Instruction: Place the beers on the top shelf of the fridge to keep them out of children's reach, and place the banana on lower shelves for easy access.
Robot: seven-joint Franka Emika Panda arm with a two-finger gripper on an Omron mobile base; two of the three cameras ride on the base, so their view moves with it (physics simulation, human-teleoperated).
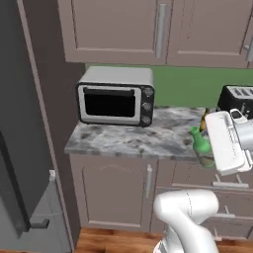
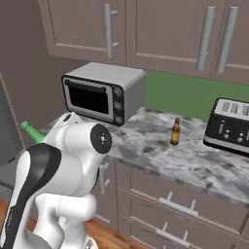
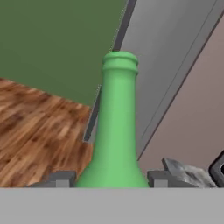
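My gripper (image 3: pixel 111 180) is shut on the green beer bottle (image 3: pixel 114 127), whose neck rises between the two fingertips in the hand view. The same bottle (image 1: pixel 199 141) shows beside my white hand at the counter's front edge, and its neck (image 2: pixel 29 130) pokes out left of my arm. On the marble counter (image 2: pixel 146 146) the amber beer bottle (image 2: pixel 175 131) stands upright, half hidden behind my hand in the left base view (image 1: pixel 203 117). The grey fridge (image 1: pixel 20 148) stands at the far left. The banana and the fridge shelves are out of view.
A silver toaster oven (image 1: pixel 116 101) sits at the counter's left end. A black toaster (image 2: pixel 228 126) is at the right. Brown wall cabinets (image 1: pixel 118 29) hang above and drawers (image 2: pixel 170 204) sit below. Wooden floor (image 3: pixel 35 127) lies beneath.
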